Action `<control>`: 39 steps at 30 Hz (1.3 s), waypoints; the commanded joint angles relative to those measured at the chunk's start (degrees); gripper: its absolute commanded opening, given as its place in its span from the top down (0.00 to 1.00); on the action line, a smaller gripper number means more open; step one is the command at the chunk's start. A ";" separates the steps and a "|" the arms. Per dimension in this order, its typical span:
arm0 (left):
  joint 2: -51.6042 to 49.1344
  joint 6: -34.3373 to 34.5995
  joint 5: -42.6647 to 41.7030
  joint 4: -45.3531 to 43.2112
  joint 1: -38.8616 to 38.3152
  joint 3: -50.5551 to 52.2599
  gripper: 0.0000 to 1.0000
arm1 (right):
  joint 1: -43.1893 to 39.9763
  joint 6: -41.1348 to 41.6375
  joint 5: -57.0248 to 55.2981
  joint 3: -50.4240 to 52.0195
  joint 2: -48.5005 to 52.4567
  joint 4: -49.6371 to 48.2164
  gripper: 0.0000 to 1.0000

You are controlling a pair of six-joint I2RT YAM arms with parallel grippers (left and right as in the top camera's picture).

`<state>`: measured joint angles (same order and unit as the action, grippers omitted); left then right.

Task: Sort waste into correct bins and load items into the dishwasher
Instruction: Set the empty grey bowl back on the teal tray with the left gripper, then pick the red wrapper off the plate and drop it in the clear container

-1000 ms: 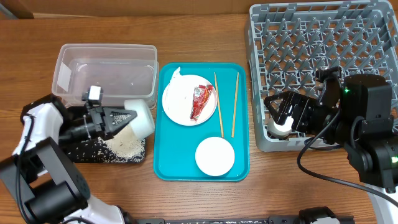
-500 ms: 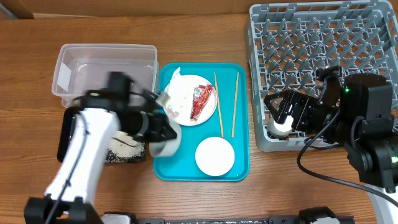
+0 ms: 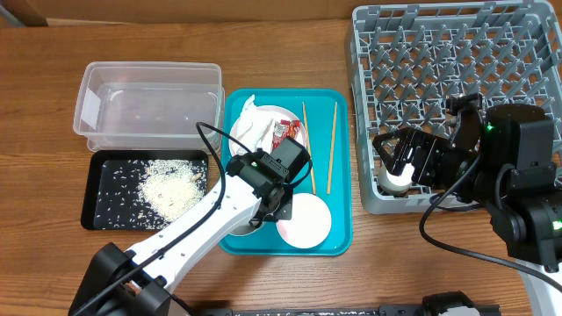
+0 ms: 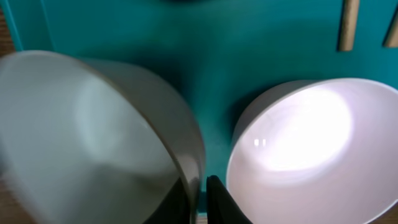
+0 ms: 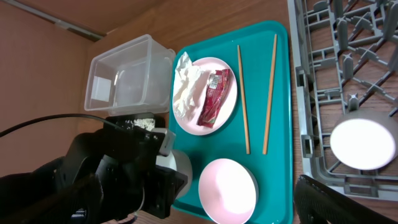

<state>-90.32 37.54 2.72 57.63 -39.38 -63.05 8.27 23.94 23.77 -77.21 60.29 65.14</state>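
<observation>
Left hand (image 4: pixel 199 198): closed narrowly on the rim of the first bowl (image 4: pixel 93 137), one finger inside the wall and one outside. This bowl is over the near-left corner of the teal serving tray (image 3: pixel 338 233); whether it touches the tray cannot be told.

Second bowl (image 3: pixel 305 219): upright on the near part of the same tray, just beside the first bowl.

Plate (image 5: pixel 225 115): at the far end of the tray. It carries the crumpled tissue (image 5: pixel 186 90) on its left side and the red wrapper (image 5: pixel 214 94) near its middle.

Chopsticks (image 5: pixel 243 99): lying lengthwise on the tray to the right of the plate, slightly apart from each other.

Rice (image 3: pixel 171 187): heaped and scattered in the black tray (image 3: pixel 97 211), which lies on the wooden tabletop (image 3: pixel 281 53) just in front of the clear tub (image 3: pixel 149 68).

Right hand (image 3: pixel 395 161): poised above the near-left corner of the dish rack (image 3: pixel 439 53), directly over the cup (image 5: pixel 367 144), which stands in that corner. This hand is wide open.
</observation>
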 commanded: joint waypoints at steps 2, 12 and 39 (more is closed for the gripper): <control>0.11 2.25 2.64 4.20 1.05 -5.68 0.59 | -0.15 -0.33 0.31 -0.63 -0.17 -0.33 0.00; -0.24 -8.37 9.73 -3.15 1.25 -15.06 0.29 | -0.15 -0.35 0.33 -0.63 -0.15 -0.04 0.00; -22.91 -22.51 -3.76 -15.65 9.84 -17.70 0.96 | -0.15 -0.33 0.33 -0.63 -0.15 1.46 0.00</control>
<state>-113.60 16.23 0.56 39.42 -29.63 -77.89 8.29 23.94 23.77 -77.21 60.29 66.67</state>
